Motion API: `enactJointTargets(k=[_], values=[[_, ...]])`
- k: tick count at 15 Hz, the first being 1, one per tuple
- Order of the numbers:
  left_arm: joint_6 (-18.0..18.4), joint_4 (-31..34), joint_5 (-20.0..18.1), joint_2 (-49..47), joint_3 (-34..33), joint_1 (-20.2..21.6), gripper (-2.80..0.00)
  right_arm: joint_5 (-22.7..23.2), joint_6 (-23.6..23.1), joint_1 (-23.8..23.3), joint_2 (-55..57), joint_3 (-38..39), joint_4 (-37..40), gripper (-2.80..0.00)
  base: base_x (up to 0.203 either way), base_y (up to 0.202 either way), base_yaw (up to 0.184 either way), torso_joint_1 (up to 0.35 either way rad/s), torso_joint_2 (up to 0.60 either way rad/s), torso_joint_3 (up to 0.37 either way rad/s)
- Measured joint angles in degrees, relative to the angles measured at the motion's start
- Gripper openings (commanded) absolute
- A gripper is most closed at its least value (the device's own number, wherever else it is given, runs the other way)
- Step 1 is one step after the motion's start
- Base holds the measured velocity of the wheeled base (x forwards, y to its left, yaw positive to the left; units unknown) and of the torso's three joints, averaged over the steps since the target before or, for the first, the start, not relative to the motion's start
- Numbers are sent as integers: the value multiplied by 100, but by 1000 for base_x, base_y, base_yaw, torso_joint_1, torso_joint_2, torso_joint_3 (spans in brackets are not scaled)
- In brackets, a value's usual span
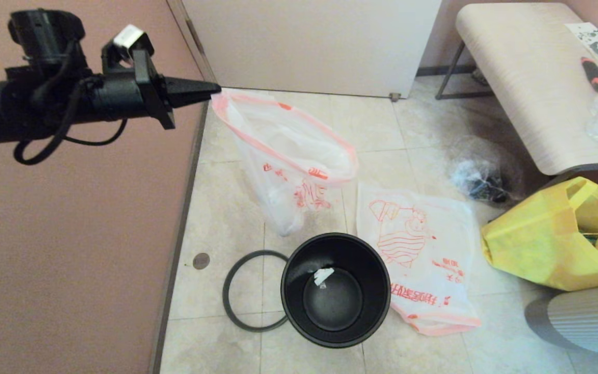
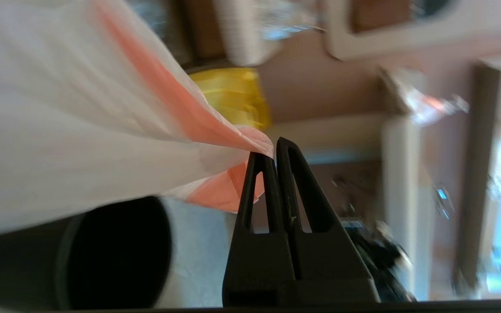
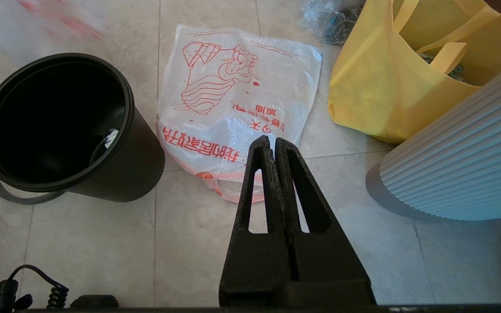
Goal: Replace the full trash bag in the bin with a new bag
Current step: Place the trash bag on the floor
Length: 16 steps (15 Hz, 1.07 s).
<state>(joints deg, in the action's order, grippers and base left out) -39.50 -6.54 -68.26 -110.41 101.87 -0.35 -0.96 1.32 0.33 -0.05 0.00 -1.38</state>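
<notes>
Beige tile floor (image 1: 216, 218) carries most items of the work area. Largest on it is a yellow fabric tote (image 1: 553, 244), at the right side in the head view, next to a ribbed white cylinder (image 1: 584, 322).

Full trash bag (image 1: 288, 161): translucent white, pink-orange rim, small red print. It hangs in the air above the floor, beyond the bin, suspended by one corner of its rim. The mouth sags open; the lower end hangs just behind the bin.

New bag (image 1: 418, 254): lies flat on the floor just right of the bin, with its red line drawing and red characters facing up. One edge touches or slips under the bin's side; which of the two cannot be told.

Bin (image 1: 335, 288): black, upright, unlined. A small white scrap (image 1: 323, 275) lies inside on the bottom.

Grey ring (image 1: 255, 291): flat on the floor, against the bin's left side.

Clear bag with dark lumps (image 1: 478, 179): on the floor beneath the pale surface (image 1: 517, 78).

Left claw (image 1: 216, 91): raised at upper left in the head view, pointing level, clamped on the full trash bag's rim corner.

Right claw (image 3: 273, 141): closed, gripping nothing, poised above the floor short of the new bag.
</notes>
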Motion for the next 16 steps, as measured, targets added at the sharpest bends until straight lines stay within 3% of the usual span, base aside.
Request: enactJointTargets(k=[5, 8, 9, 13, 16], values=[[9, -778, 678, -1315, -132, -143, -280, 0, 0, 0, 0, 0, 0, -280, 0, 0, 0, 0, 0, 0], [10, -875, 1032, -1823, -104, -189, -280, 0, 0, 0, 0, 0, 0, -280, 0, 0, 0, 0, 0, 0], [14, -897, 1130, -1935, -97, -212, 0, 0, 0, 0, 0, 0, 0, -280, 0, 0, 0, 0, 0, 0], [-8, -856, 1276, -2071, -108, -229, 0, 0, 0, 0, 0, 0, 0, -280, 0, 0, 0, 0, 0, 0], [-35, -826, 1283, -1652, -409, -229, 0, 0, 0, 0, 0, 0, 0, -280, 0, 0, 0, 0, 0, 0]])
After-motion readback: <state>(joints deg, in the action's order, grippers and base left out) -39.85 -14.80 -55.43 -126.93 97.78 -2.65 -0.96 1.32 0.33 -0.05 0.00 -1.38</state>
